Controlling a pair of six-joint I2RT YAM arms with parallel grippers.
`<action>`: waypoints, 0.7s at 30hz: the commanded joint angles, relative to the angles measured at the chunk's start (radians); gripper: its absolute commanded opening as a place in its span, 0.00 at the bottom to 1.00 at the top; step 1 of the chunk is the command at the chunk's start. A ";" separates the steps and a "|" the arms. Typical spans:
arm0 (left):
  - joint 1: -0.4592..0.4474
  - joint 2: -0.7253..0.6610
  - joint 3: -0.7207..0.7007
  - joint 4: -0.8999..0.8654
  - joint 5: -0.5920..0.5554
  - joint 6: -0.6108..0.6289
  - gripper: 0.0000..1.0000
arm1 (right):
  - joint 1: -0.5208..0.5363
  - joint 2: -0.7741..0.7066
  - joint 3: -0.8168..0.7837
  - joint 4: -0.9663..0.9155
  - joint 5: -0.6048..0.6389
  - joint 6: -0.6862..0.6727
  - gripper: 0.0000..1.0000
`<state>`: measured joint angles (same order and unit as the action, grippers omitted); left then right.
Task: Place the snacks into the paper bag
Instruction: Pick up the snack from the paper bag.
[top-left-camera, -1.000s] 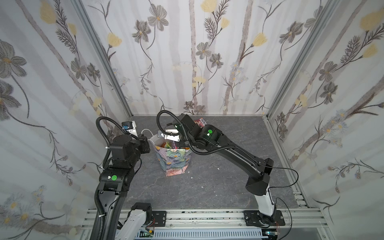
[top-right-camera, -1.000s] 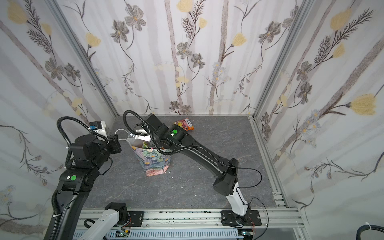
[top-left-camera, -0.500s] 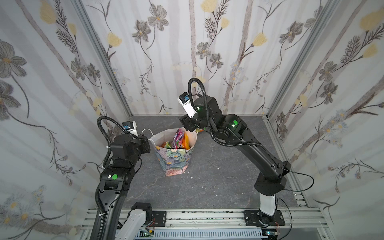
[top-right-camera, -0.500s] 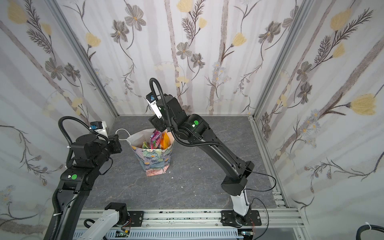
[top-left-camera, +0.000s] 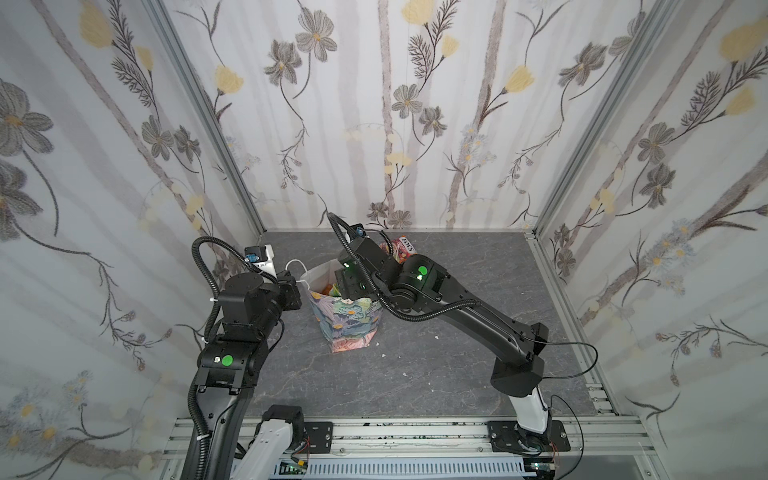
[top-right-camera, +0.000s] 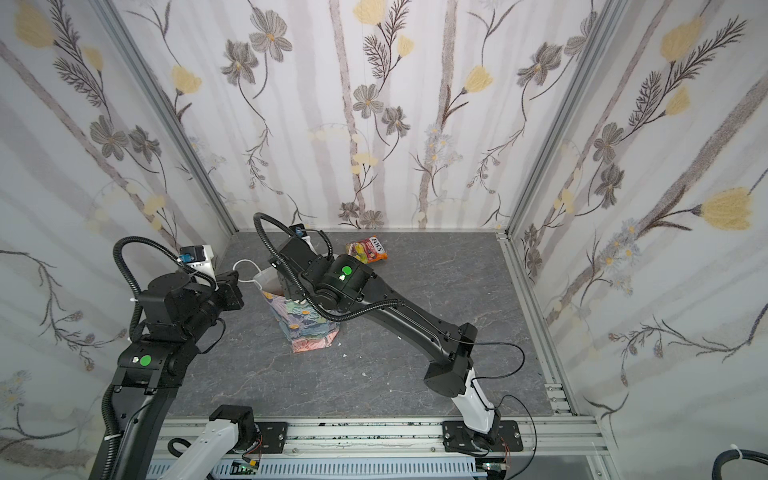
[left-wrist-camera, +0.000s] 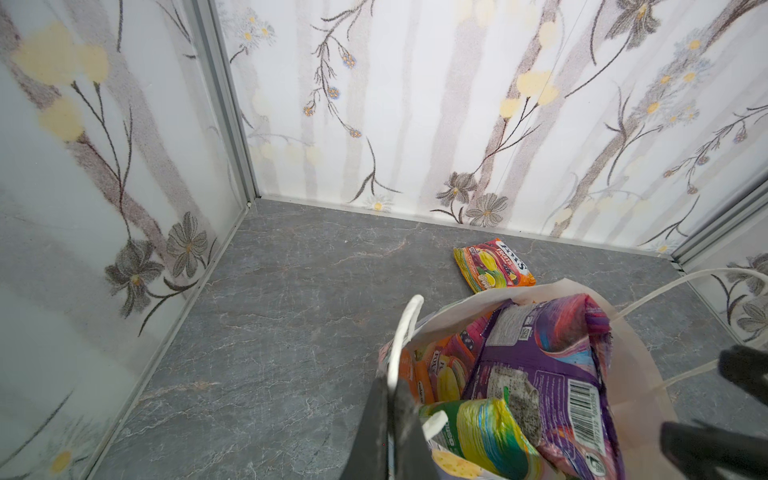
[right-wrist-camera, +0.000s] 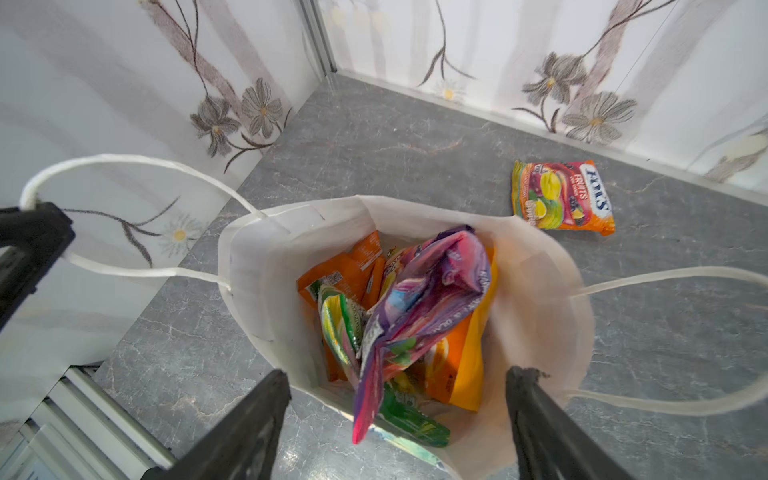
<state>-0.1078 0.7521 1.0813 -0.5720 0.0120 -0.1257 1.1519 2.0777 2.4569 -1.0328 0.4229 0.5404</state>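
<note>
My left hand (left-wrist-camera: 390, 395) clamps the paper bag's (right-wrist-camera: 257, 266) cord handle (left-wrist-camera: 405, 328) to hold it open beneath my spread, empty right hand (right-wrist-camera: 397, 374).

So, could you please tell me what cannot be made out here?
- Both top views: mouth of the paper bag, mostly behind the right arm.
- Right wrist view: snacks under the purple packet, so their count is unclear.
- Left wrist view: the bag's near side, cut off by the frame edge.
</note>
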 joint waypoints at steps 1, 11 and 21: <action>0.001 -0.012 -0.007 0.015 0.012 -0.009 0.00 | -0.003 0.023 0.002 0.023 -0.008 0.065 0.81; -0.003 -0.039 -0.035 0.020 0.005 -0.014 0.01 | -0.053 0.106 0.002 0.037 -0.052 0.054 0.73; -0.003 -0.026 -0.030 0.020 0.005 -0.014 0.01 | -0.089 0.096 0.002 0.051 -0.073 0.001 0.05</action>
<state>-0.1104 0.7223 1.0466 -0.5709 0.0185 -0.1356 1.0706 2.1864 2.4561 -1.0111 0.3603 0.5663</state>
